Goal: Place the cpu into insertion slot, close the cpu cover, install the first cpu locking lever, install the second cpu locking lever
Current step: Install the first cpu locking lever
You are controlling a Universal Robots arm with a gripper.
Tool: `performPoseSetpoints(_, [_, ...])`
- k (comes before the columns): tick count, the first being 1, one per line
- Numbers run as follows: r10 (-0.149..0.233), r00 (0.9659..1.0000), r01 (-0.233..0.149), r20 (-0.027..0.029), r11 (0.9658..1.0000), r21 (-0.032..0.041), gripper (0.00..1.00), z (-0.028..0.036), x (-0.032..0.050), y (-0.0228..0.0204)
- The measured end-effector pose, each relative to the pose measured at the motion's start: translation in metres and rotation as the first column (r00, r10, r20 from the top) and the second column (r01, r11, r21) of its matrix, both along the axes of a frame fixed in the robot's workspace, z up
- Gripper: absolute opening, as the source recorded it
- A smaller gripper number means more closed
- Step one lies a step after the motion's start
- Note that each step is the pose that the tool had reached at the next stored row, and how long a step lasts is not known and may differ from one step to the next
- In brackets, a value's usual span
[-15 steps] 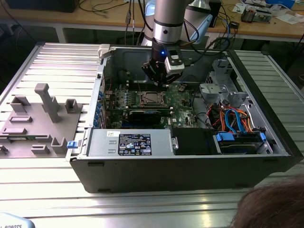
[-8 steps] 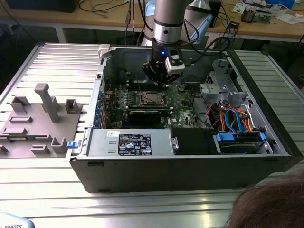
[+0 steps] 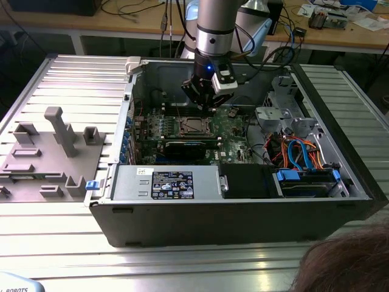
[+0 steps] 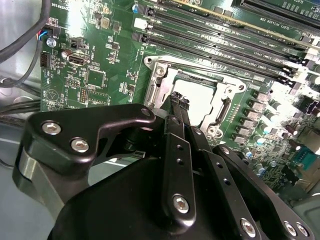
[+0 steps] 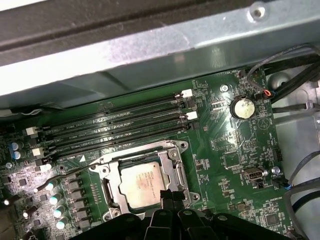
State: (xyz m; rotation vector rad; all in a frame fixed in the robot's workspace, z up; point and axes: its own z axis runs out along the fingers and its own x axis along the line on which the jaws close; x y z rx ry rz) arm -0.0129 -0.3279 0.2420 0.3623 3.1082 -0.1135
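The cpu (image 5: 141, 184), a silver-grey square chip, lies in the insertion slot (image 3: 194, 126) on the green board inside the open computer case. The cpu cover (image 5: 178, 172), a silvery frame, lies flat around it; in the second wrist view the cover (image 4: 152, 92) frames the bright cpu (image 4: 197, 97). My gripper (image 5: 170, 196) is shut with nothing between its fingers, tips just over the cpu's edge. It hangs above the socket in the exterior view (image 3: 206, 100), and its tips (image 4: 178, 99) meet at the socket rim. A thin lever rod (image 5: 70, 172) runs out from one socket corner.
Long black memory slots (image 5: 115, 130) run beside the socket. A coin battery (image 5: 241, 107) sits farther along the board. The case wall (image 5: 150, 50) rises behind. A power supply (image 3: 167, 182), a drive cage with cables (image 3: 298, 152) and a grey fixture (image 3: 55, 146) surround the work area.
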Motion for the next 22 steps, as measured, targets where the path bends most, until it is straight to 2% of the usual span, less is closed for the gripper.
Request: performPoseSetpoints(22, [0.068,0.9977,-0.068,0.0000,0.9977,0.0000,0.11,0.0000,0.0000,0.0000])
